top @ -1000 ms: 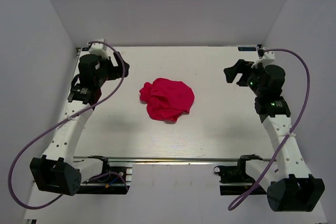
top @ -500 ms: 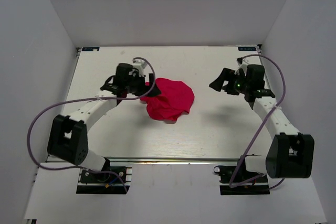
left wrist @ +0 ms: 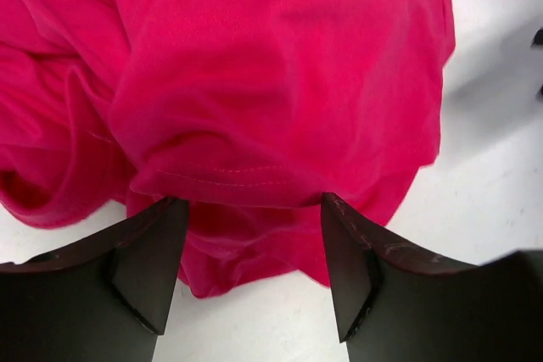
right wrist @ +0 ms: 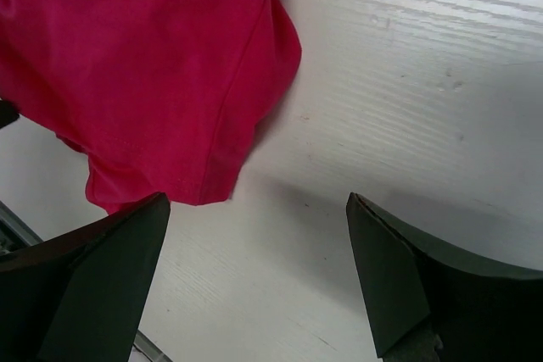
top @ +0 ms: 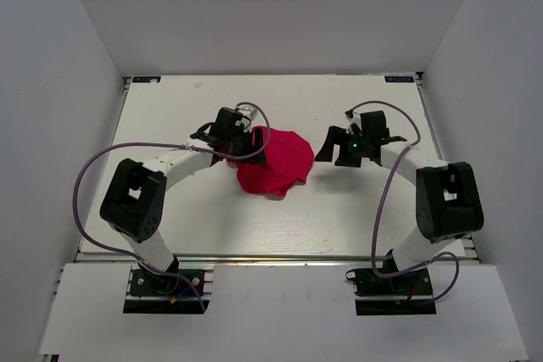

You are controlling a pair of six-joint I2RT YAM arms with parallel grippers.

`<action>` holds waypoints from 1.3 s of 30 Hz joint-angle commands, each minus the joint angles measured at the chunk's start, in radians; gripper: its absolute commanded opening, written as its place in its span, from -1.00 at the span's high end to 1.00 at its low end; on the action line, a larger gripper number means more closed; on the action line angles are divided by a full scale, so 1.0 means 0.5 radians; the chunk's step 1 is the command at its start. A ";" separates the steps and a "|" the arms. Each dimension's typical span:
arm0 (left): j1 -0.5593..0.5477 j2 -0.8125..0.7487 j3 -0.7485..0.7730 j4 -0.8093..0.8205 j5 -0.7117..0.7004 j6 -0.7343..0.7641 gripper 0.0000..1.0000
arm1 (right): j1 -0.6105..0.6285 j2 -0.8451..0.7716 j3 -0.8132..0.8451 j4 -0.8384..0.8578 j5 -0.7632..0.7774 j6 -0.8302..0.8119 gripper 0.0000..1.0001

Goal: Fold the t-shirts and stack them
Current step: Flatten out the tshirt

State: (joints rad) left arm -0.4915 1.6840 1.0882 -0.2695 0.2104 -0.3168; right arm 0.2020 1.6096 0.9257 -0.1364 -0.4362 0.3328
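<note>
Left gripper (left wrist: 250, 203) newly astride t-shirt (left wrist: 254, 82) hem

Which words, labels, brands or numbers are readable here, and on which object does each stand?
No text can be read.
Small dark label at the far left corner of the table: too small to read.
Second label at the far right corner: also too small.
The t-shirt: plain, no print in view.

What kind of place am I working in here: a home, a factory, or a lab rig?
Probably a lab test cell: a white table boxed in by plain grey walls, a left arm and right arm bolted at its near edge, and just one crumpled pink t-shirt on it.
</note>
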 commanded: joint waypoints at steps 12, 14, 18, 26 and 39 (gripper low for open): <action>-0.014 0.179 0.339 -0.056 -0.114 0.032 1.00 | 0.375 0.131 0.097 -0.046 0.366 0.000 -0.81; -0.014 0.114 0.284 -0.004 -0.114 0.032 1.00 | 0.427 0.186 0.134 -0.043 0.381 0.009 -0.78; -0.014 -0.100 0.153 0.137 -0.081 0.054 1.00 | 0.495 0.281 0.198 0.006 0.382 0.043 -0.67; -0.014 -0.291 0.134 0.177 -0.037 0.054 1.00 | 0.553 0.364 0.287 0.171 0.452 0.068 1.00; -0.014 -0.496 0.872 0.104 -0.215 0.287 1.00 | 0.556 -0.338 0.897 -0.172 0.734 -0.239 1.00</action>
State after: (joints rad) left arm -0.4934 1.5234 1.3884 -0.2367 0.1402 -0.2298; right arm 0.4793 1.5696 1.2442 -0.1997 -0.1390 0.2737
